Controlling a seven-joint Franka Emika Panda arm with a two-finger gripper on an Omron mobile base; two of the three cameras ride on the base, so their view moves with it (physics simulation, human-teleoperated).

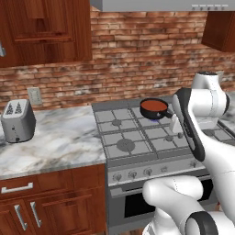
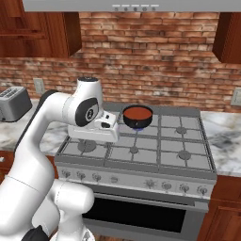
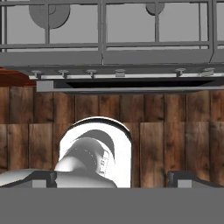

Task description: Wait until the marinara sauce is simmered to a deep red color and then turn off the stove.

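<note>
Gripper [image 2: 94, 136] poised above the floor in front of the stove [image 2: 136, 155], pointing down; the hand's white body hides the fingers in the right base view, and the hand view catches just the two dark tips at its lower corners, so whether the jaws are parted or closed cannot be told, though nothing appears between them. Beyond the hand and slightly to its right sits the small black pan [image 2: 137, 116] on a back burner, with the marinara sauce [image 2: 137, 113] in it as a smooth red-orange disc; a blue flame [image 2: 136, 126] shows beneath the pan, so the burner is lit. Below and in front of the hand runs the row of knobs [image 2: 134, 180] along the range's front edge. Farther off to the left, a toaster [image 1: 18, 121] stands on the marble counter [image 1: 59, 142].

Risks, as judged: the sauce looks closer to orange-red than deep red, so turning the burner off now could be premature. With several similar knobs, the wrong one may be chosen, leaving the flame burning.

Differences between views: the left base view shows the pan's handle pointing right and the forearm [image 1: 190, 126] crossing in front of the right-hand burners. The right base view shows the whole knob row unobstructed. The hand view looks straight down past the grates and knob row [image 3: 118, 72] to the wooden floor [image 3: 175, 131].
</note>
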